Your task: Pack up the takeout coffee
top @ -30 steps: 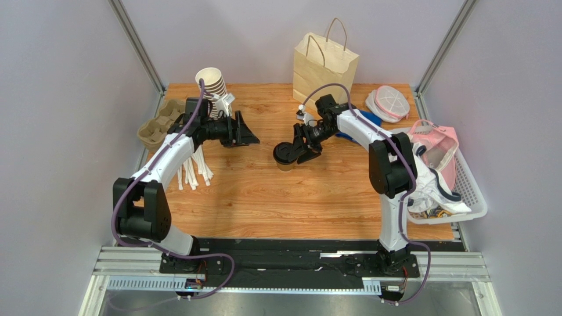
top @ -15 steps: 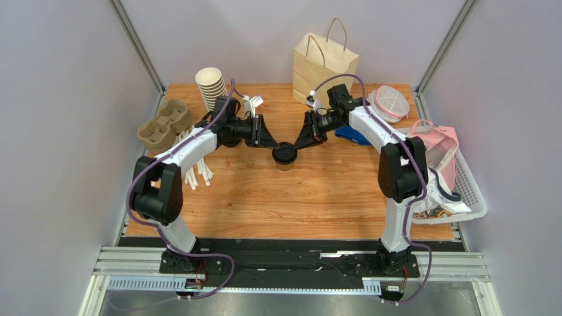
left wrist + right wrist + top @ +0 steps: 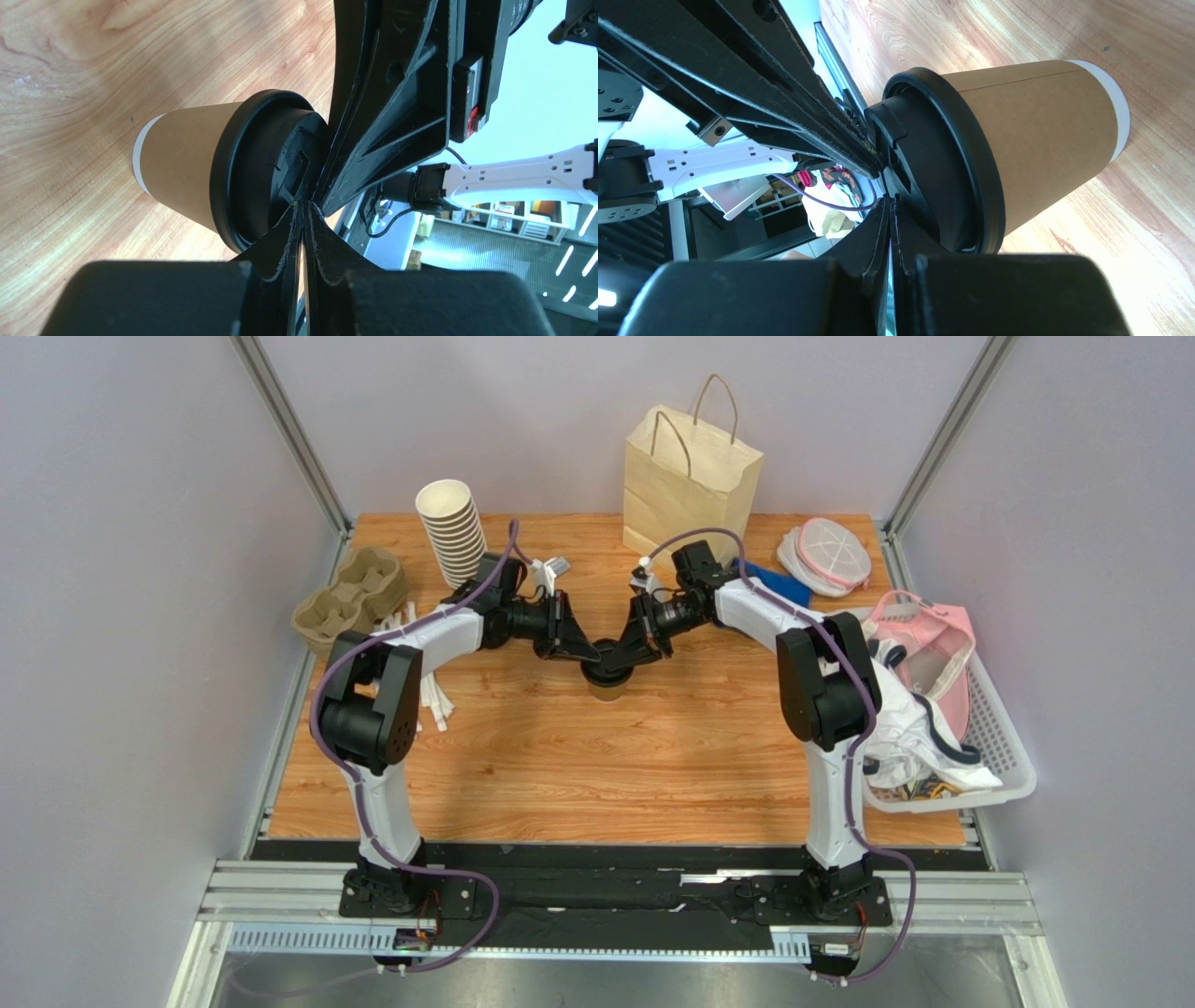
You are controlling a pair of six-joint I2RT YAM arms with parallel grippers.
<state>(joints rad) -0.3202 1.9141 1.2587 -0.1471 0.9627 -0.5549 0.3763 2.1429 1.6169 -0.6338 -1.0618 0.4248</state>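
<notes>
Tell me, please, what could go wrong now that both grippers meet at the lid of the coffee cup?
1. The left gripper and the right gripper are both shut, with their tips at the black lid and nothing gripping the cup. An uneven push could tip it over on the table.
2. The two grippers nearly touch above the lid, so they might collide.

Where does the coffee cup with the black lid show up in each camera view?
Top view: the coffee cup stands near the middle of the table, slightly toward the back.
Left wrist view: the cup is centre-left, seen sideways, lid pointing right.
Right wrist view: the cup is centre-right, seen sideways, lid pointing left.
Shared landmark: the wooden table under the cup.
</notes>
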